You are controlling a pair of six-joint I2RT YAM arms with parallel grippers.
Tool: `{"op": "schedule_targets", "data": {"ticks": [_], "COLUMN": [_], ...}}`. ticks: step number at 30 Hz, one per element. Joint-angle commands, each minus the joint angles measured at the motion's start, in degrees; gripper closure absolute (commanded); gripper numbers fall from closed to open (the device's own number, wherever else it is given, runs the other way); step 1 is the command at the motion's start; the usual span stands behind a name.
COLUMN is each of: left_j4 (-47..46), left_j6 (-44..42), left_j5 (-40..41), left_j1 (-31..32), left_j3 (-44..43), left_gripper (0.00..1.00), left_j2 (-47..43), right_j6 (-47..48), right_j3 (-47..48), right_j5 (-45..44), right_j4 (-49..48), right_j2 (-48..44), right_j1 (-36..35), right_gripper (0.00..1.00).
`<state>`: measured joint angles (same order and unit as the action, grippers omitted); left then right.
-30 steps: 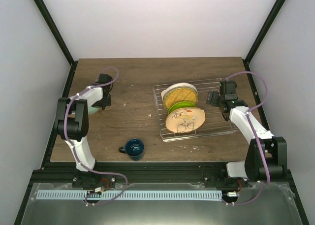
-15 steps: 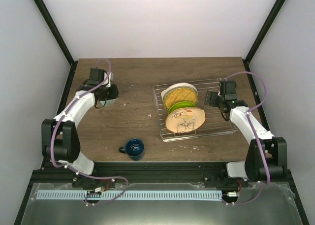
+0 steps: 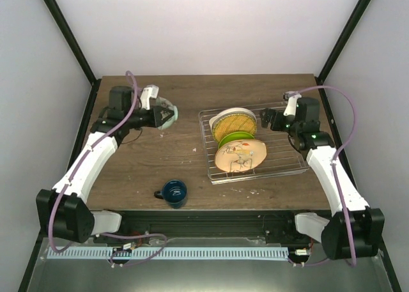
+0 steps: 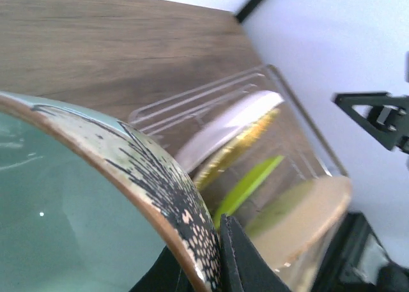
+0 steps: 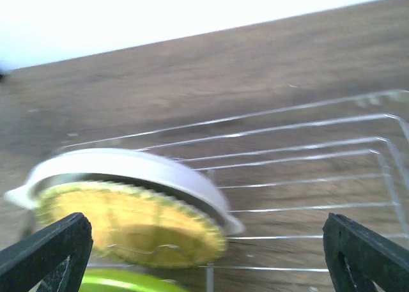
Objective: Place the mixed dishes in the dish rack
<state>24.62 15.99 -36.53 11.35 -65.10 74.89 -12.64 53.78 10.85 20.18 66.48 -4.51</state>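
Mint bowl (image 3: 168, 114) held left of the dish rack (image 3: 284, 159)
My left end effector (image 3: 158, 117) clamps its rim; I see the right end effector (image 3: 266, 119) spread apart.

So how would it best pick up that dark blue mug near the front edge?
Probably by the rim, coming straight down from above: the dark blue mug stands upright, mouth facing up, so one finger can go inside and one outside. Its handle sticks out to the left, so pinch the wall elsewhere.
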Motion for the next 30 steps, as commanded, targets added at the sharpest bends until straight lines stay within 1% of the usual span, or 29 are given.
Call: {"op": "schedule_targets", "data": {"ticks": [1,4,7,8,10,12,18,20,22,26,30], "left_j4": [-8.9,-10.9,-12.8,-13.7,-15.6,-17.5,-20.2,-21.3,-22.4,-23.7,-24.1], "left_j6": [2.8,4.5,5.7,6.4,8.1,9.3,10.8,11.5,12.1,12.5,12.6], "left_j5": [-11.9,-14.9,-16.9,-17.4,-18.6,-19.1,-17.8,-17.2,-16.4,-14.9,-13.3], "left_j1": [1.6,2.9,4.3,4.8,6.0,7.7,12.7,14.1,15.7,19.2,20.6], "left_j3": [1.1,2.9,4.5,5.1,6.1,6.8,6.9,6.9,6.8,6.3,5.9], "left_gripper": [1.00,1.00,1.00,1.00,1.00,1.00,1.00,1.00,1.00,1.00,1.00], "left_j2": [-3.6,-5.1,-6.8,-7.3,-8.2,-8.8,-8.9,-8.5,-7.8,-6.5,-5.8], "right_j6": [0.5,-1.1,-4.7,-6.0,-9.2,-12.0,-18.4,-19.2,-19.5,-21.8,-22.5], "right_j3": [1.7,-0.5,-4.1,-5.2,-7.6,-9.6,-13.7,-13.7,-13.2,-12.9,-12.8], "right_j5": [19.4,32.2,42.5,45.5,48.5,50.1,52.2,51.6,51.3,51.1,49.9], "right_j4": [-3.1,-8.4,-15.9,-18.7,-23.5,-28.0,-36.5,-37.4,-37.5,-39.8,-41.2], "right_j2": [-3.5,-5.5,-7.2,-7.7,-8.5,-8.8,-8.9,-8.7,-7.9,-6.0,-4.8], "right_j1": [0.5,0.5,0.5,0.5,0.4,0.3,-2.2,-4.1,-6.0,-8.2,-10.4], "right_gripper": [0.00,0.00,0.00,0.00,0.00,0.00,0.02,0.02,0.05,0.08,0.11]}}
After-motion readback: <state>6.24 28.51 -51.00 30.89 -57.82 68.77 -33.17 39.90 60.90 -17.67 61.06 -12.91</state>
